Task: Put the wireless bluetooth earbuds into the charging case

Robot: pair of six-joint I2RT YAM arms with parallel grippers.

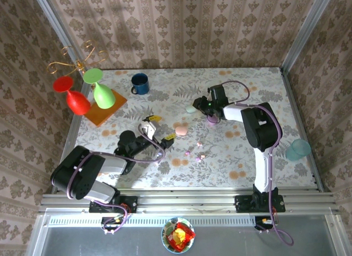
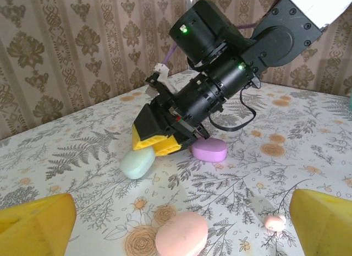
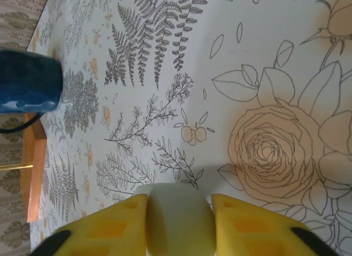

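Pale-green charging case (image 3: 177,225) clasped in the right gripper (image 3: 179,203); left gripper (image 2: 180,220) spread wide. Best held level and steady, so its lid can be opened.

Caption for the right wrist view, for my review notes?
Right gripper straddling a pale case on the floral tablecloth, blue mug at far left.

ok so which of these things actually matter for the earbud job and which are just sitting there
Job: pale green case, purple case, pink case, pink earbud, loose earbuds.
Lying about: blue mug, red glass, green glass, orange board, teal cup.
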